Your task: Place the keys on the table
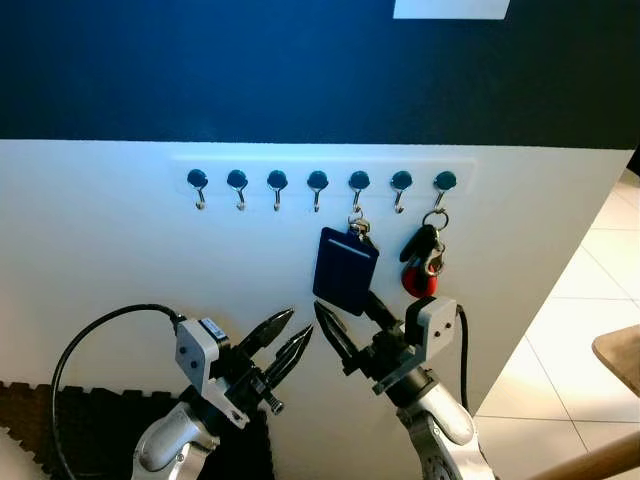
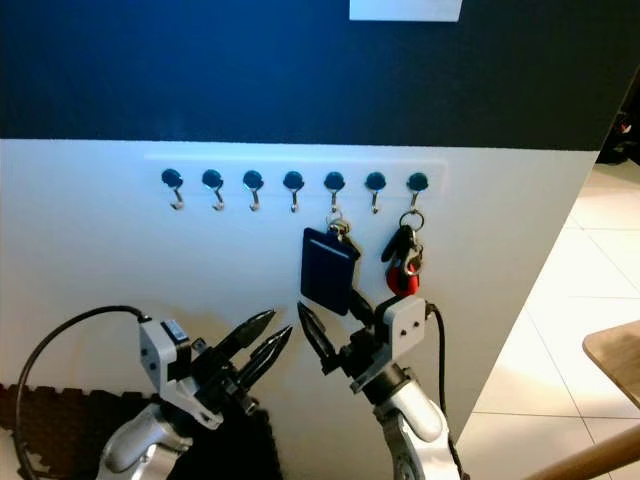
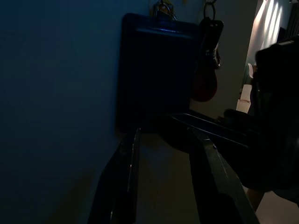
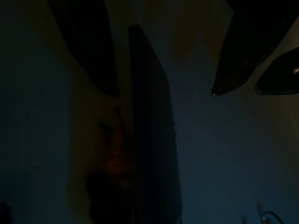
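Observation:
A row of blue-capped hooks (image 1: 317,181) runs along a white wall panel. A flat dark blue key tag (image 1: 345,268) with keys on its ring hangs from the fifth hook. A black and red key fob (image 1: 424,262) hangs from the last hook. My right gripper (image 1: 346,305) is open, raised to the tag's lower edge, one finger in front and one behind. In the right wrist view the tag (image 4: 152,140) stands edge-on between the fingers (image 4: 93,56). My left gripper (image 1: 299,321) is open a little, just left of the right one, below the tag and holding nothing.
A wooden table corner (image 1: 620,355) shows at the right edge over pale floor tiles (image 1: 560,330). A black foam mat (image 1: 90,420) lies at the lower left. The wall above the white panel is dark blue.

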Robot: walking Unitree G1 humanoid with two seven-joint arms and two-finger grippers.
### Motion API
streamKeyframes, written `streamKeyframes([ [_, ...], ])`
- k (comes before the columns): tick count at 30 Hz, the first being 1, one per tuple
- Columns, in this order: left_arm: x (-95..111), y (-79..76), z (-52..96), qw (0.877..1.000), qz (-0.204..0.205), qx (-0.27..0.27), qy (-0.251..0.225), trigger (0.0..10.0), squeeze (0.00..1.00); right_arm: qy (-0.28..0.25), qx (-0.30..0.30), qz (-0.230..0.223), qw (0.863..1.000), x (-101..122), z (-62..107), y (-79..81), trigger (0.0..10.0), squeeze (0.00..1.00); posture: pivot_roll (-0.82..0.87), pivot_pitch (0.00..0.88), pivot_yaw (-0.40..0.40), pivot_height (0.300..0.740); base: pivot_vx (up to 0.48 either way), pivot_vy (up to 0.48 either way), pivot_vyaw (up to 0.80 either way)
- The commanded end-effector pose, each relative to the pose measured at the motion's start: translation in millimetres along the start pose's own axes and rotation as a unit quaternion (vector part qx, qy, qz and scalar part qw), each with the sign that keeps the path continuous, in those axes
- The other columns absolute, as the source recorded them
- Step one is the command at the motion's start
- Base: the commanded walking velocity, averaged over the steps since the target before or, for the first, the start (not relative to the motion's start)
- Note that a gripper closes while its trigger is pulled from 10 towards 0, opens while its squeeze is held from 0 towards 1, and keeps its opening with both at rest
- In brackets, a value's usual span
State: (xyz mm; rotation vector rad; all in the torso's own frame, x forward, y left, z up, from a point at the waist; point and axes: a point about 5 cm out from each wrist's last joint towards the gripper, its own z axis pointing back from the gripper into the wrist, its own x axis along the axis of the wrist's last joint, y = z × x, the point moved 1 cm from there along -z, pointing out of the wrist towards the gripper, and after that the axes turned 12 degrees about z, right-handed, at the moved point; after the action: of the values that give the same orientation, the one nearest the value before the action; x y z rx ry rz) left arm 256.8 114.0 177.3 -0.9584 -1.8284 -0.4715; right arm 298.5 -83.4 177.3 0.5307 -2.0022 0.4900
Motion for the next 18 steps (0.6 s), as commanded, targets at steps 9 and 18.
streamKeyframes([
  [9, -1.1, 2.6, 4.6, 1.0, -0.015, -0.002, 0.018, 10.0, 0.0, 0.002, -0.007, -0.01, 1.0, -2.8, -3.6, 1.0, 4.0, 0.0, 0.05, 0.106, 0.003, 0.74, 0.0, 0.0, 0.0],
  [18, -2.0, 1.4, 3.0, 1.0, -0.016, -0.007, 0.022, 10.0, 0.0, -0.003, -0.015, -0.012, 1.0, -3.1, -2.0, -0.1, 0.0, 0.0, 0.04, 0.105, 0.008, 0.74, 0.0, 0.0, 0.0],
])
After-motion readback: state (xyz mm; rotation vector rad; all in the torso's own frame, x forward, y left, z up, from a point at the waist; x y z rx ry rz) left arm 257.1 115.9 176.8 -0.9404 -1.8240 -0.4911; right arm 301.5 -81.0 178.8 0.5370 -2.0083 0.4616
